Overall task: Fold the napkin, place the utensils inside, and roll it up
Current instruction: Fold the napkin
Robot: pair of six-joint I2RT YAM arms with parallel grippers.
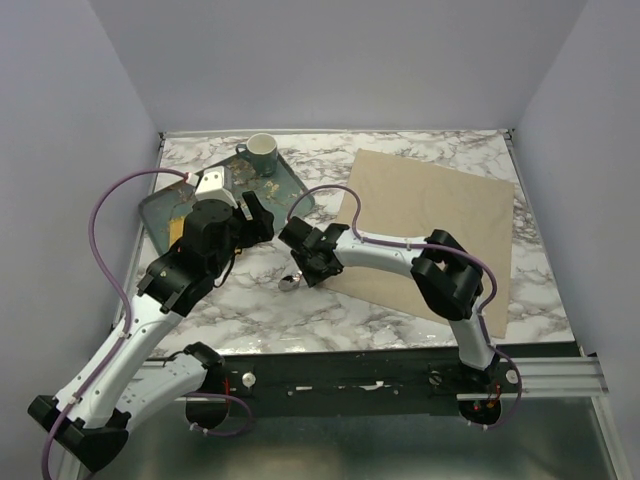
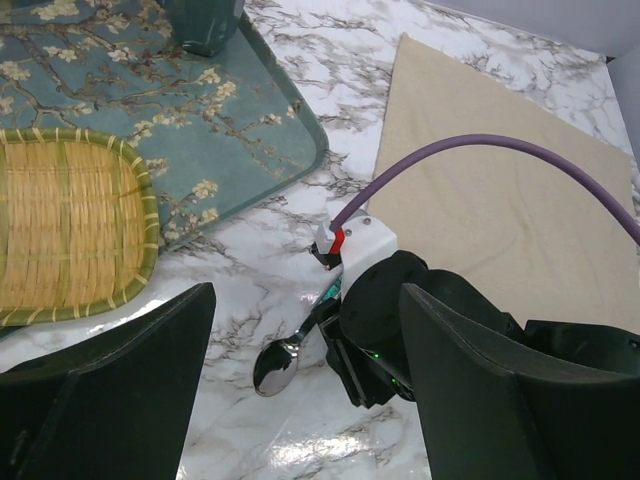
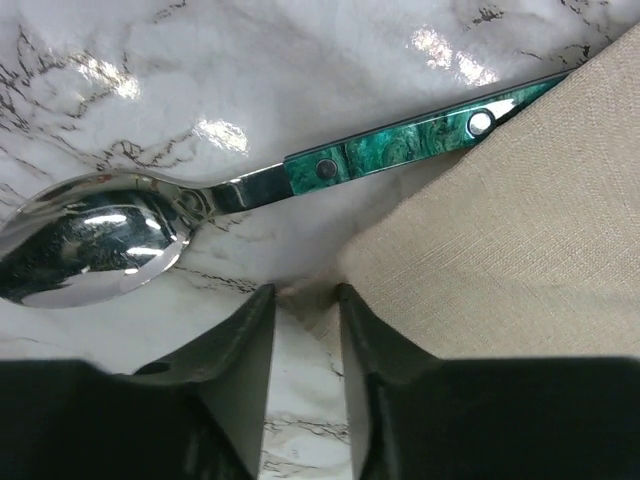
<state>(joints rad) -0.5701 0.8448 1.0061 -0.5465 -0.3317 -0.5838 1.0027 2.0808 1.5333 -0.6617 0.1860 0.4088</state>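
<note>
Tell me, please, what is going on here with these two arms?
The right arm has its jaws down at the near corner of the napkin, nearly closed around it; whether they grip it is unclear. The spoon lies on the table beside them, its handle tip at the napkin's edge. The left arm hovers by the tray with jaws wide open and empty. The napkin lies flat, not yet folded.

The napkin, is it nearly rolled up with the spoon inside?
Not nearly. Done: nothing yet; the napkin lies flat and unfolded. In hand: the right gripper is down at a napkin corner, beside the spoon lying on the marble table; the left gripper hangs open above. Left: folding, putting the spoon in, rolling.
</note>
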